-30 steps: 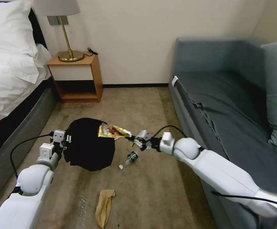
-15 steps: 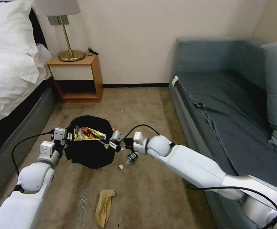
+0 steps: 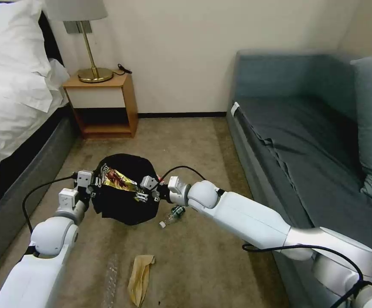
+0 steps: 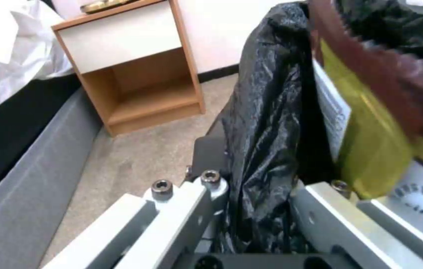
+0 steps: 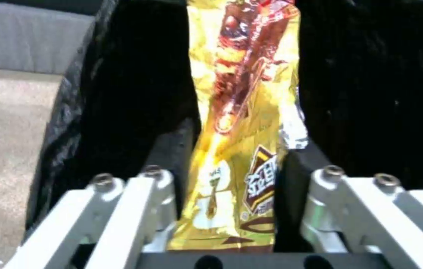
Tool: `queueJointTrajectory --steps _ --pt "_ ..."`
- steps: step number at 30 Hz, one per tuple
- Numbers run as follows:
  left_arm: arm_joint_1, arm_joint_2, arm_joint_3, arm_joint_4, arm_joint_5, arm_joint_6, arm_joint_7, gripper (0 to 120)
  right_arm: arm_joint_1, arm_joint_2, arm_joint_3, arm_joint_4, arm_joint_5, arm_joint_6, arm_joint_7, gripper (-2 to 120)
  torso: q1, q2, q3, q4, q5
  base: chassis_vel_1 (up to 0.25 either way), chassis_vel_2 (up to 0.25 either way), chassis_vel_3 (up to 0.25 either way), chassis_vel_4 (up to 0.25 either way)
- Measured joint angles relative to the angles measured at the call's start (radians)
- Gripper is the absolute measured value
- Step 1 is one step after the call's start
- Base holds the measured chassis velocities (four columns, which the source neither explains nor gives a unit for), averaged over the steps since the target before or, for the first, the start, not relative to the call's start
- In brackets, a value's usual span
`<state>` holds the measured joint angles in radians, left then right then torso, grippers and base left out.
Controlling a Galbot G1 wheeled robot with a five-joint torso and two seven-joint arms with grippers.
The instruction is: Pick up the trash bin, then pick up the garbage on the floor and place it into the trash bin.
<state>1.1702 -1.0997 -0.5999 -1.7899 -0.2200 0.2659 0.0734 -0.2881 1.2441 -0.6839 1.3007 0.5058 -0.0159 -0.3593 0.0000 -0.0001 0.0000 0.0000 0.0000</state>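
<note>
Left gripper (image 3: 93, 187) holds the trash bin (image 3: 124, 196) off the carpet (image 3: 194, 141) by its left rim; the fingers (image 4: 211, 157) pinch the rim and its black bag liner (image 4: 266, 112) between them. The bin tilts, mouth facing up and toward the robot, just left of centre on the floor.

Right gripper (image 3: 145, 193) reaches across the bin's mouth from the right. Its fingers (image 5: 171, 149) are opening to let go of a yellow snack wrapper (image 3: 117, 179), which stretches out from the gripper over the dark opening toward the left rim. In the right wrist view the wrapper (image 5: 243, 112) runs straight out between the two pads with the black liner on both sides.

Small green-labelled bottle (image 3: 174, 214) lies on the carpet just right of the bin, under the right wrist. Brown paper bag (image 3: 140, 278) lies flat on the carpet nearer the robot, well apart from the bin.

Bed (image 3: 10, 98) at left, wooden nightstand (image 3: 102, 100) with a lamp (image 3: 90, 51) at far left, grey sofa (image 3: 305, 137) at right.
</note>
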Motion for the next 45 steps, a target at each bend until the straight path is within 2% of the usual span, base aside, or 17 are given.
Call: queueJointTrajectory --steps 1,6,7,8,10,13,15,29,32,35,38,39,41,45 --pt "0.000 0.000 0.000 0.000 -0.003 0.000 0.000 4 -0.003 -0.006 0.003 0.000 -0.003 0.000 0.000 52 0.000 0.000 0.000 0.0000 0.0000 0.000 0.000 0.000 0.000" --pt "-0.002 -0.001 -0.002 0.001 -0.007 0.000 0.000 4 -0.010 -0.017 0.011 0.000 -0.009 0.000 -0.002 64 0.000 0.000 0.000 0.0000 0.0000 0.000 0.000 0.000 0.000" --pt "-0.004 -0.002 -0.002 0.004 -0.008 0.000 0.000 4 -0.016 -0.025 0.016 0.004 -0.011 0.000 -0.003 73 0.000 0.000 0.000 -0.0001 0.0000 0.000 0.000 0.000 0.000" --pt "-0.004 -0.002 -0.002 0.004 -0.008 0.000 0.000 4 -0.016 -0.025 0.016 0.004 -0.011 0.000 -0.003 73 0.000 0.000 0.000 -0.0001 0.0000 0.000 0.000 0.000 0.000" --pt "-0.006 -0.007 -0.005 0.015 -0.009 -0.001 0.000 4 -0.025 -0.042 0.024 0.014 -0.014 0.000 -0.004 85 0.000 0.000 0.000 0.0000 0.0001 0.000 0.000 0.000 0.000" --pt "-0.006 -0.010 -0.005 0.019 -0.011 -0.003 0.000 4 -0.028 -0.048 0.027 0.016 -0.016 0.000 -0.004 90 0.000 0.000 0.000 -0.0001 0.0001 0.000 0.000 0.000 0.000" --pt "-0.004 -0.016 -0.006 0.023 -0.027 -0.003 0.000 4 -0.031 -0.056 0.031 0.017 -0.019 0.000 -0.004 99 0.000 0.000 0.000 -0.0001 0.0001 0.000 0.000 0.000 0.000" --pt "-0.003 -0.025 -0.021 0.032 -0.052 -0.006 -0.001 4 0.017 -0.076 0.015 0.038 -0.003 -0.019 0.004 100 0.000 0.000 0.000 0.0002 0.0001 0.000 0.000 0.000 0.000" --pt "-0.004 -0.017 -0.037 0.035 -0.056 -0.011 -0.001 4 0.012 -0.108 0.026 0.071 0.006 -0.034 0.015 100 0.000 0.000 0.000 0.0002 0.0001 0.000 0.000 0.000 0.000" --pt "0.003 -0.003 -0.064 0.040 -0.065 -0.017 0.000 4 -0.038 -0.191 0.039 0.119 0.011 -0.044 0.024 100 0.000 0.000 0.000 -0.0001 0.0000 0.000 0.000 0.000 0.000" --pt "0.006 0.005 -0.078 0.040 -0.071 -0.018 0.001 4 -0.086 -0.234 0.058 0.143 0.009 -0.045 0.025 100 0.000 0.000 0.000 -0.0003 0.0002 0.000 0.000 0.000 0.000" --pt "0.006 0.005 -0.078 0.040 -0.071 -0.018 0.001 4 -0.086 -0.234 0.058 0.143 0.009 -0.045 0.025 100 0.000 0.000 0.000 -0.0003 0.0002 0.000 0.000 0.000 0.000" --pt "0.012 0.016 -0.093 0.045 -0.077 -0.020 0.001 4 -0.181 -0.272 0.108 0.162 -0.001 -0.042 0.022 100 0.000 0.000 0.000 -0.0001 0.0002 0.000 0.000 0.000 0.000" --pt "0.014 0.023 -0.101 0.053 -0.078 -0.020 0.001 4 -0.247 -0.284 0.140 0.161 -0.026 -0.025 0.005 100 0.000 0.000 0.000 -0.0002 0.0001 0.000 0.000 0.000 0.000"
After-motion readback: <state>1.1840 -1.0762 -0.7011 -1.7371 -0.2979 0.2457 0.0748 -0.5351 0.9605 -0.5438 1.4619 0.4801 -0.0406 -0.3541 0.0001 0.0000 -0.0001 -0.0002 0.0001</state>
